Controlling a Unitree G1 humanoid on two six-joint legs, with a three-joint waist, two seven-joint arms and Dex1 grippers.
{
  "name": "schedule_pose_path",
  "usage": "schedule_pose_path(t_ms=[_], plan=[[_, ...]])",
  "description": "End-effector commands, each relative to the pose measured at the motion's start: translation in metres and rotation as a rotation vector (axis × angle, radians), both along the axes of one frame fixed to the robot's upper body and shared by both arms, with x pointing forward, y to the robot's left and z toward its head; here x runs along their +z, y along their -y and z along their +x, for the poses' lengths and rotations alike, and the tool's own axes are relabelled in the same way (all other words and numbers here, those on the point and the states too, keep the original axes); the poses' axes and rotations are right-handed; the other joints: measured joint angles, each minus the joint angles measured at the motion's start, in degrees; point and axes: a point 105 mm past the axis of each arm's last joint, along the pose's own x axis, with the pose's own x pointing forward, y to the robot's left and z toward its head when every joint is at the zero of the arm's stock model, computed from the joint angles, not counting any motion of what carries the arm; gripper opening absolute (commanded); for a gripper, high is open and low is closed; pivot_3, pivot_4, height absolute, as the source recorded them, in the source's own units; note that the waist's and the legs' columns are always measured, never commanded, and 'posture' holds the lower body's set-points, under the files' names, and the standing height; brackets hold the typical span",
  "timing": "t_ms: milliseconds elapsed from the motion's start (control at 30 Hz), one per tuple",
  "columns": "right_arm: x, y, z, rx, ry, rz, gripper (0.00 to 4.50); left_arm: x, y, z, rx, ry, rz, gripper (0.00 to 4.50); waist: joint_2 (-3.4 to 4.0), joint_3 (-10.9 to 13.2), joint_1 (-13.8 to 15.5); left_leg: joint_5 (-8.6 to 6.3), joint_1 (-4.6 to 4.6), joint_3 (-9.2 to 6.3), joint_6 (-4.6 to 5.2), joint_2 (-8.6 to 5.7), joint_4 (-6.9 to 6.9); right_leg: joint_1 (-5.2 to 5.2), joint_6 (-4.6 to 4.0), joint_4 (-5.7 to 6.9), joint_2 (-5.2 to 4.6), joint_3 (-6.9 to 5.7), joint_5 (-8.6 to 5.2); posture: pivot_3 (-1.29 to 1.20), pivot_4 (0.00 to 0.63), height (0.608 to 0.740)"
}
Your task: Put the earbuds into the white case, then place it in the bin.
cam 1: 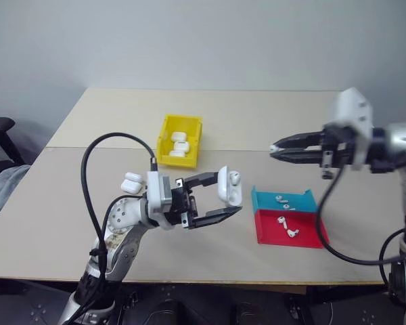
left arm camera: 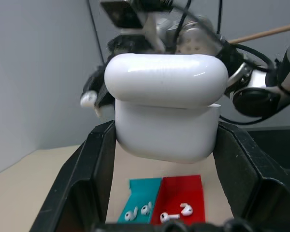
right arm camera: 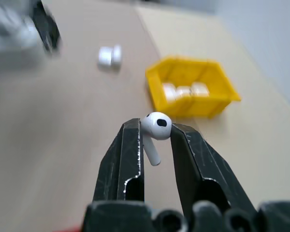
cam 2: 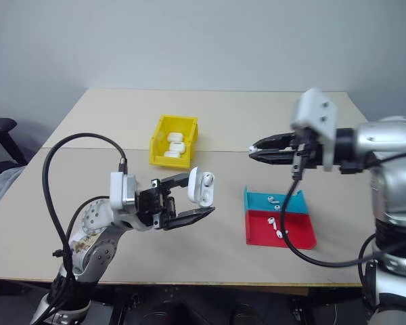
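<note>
- Yellow bin (cam 1: 164, 142) toward the desk's (cam 1: 88, 196) far edge, left of centre, already holding cases.
- Left tool (cam 1: 224, 202) clamped on the white case (cam 1: 229, 187), raised above the desk, lid flipped open.
- Right tool (right arm camera: 154, 133) pinching one earbud (right arm camera: 156, 126), case lying to its left, slightly lower.

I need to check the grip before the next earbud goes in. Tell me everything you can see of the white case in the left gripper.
The white case is small, glossy and rounded, apparently plastic. Its hinged lid stands open, and one earbud already sits inside. It hangs above the table, clamped between the left gripper's two black fingers, and nothing else touches it.
</note>
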Motion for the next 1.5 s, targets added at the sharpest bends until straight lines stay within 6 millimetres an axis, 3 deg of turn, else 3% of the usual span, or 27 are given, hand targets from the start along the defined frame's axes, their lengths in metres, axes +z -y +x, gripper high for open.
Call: schedule_pose_path(t_ms=[33, 233, 633, 1500], plan=[[0.014, -0.006, -0.03, 0.075, -0.01, 0.216, 0.8, 0.013, 0.009, -0.006, -0.046, -0.011, -0.022, 2.72, 0.0, 0.0, -0.04, 0.0, 0.0, -0.02, 0.0, 0.0, 0.0, -0.01, 0.0, 0.02, 0.01, 0.01, 0.0, 0.0, 0.15, 0.74], [0.012, -0.022, -0.046, 0.151, -0.139, 0.425, 0.8, 0.018, 0.019, -0.008, -0.012, -0.006, -0.009, 2.72, 0.0, 0.0, 0.03, 0.0, -0.02, -0.08, 0.0, -0.03, -0.01, 0.0, 0.0, 0.01, 0.01, 0.01, 0.0, 0.0, 0.15, 0.74], [0.0, -0.038, -0.075, 0.242, -0.243, 0.467, 0.8, 0.018, 0.021, -0.009, 0.057, -0.013, -0.032, 2.72, 0.0, 0.0, 0.02, -0.03, -0.03, -0.12, 0.05, -0.07, 0.0, 0.03, 0.05, -0.04, 0.01, 0.03, 0.0, 0.0, 0.15, 0.74], [-0.03, -0.043, -0.064, 0.182, -0.209, 0.411, 0.8, 0.017, 0.021, -0.013, 0.039, -0.018, -0.055, 2.72, -0.02, 0.0, 0.11, -0.03, -0.04, -0.15, 0.07, -0.08, 0.0, 0.03, 0.07, -0.08, 0.01, 0.02, -0.01, 0.0, 0.15, 0.74]])
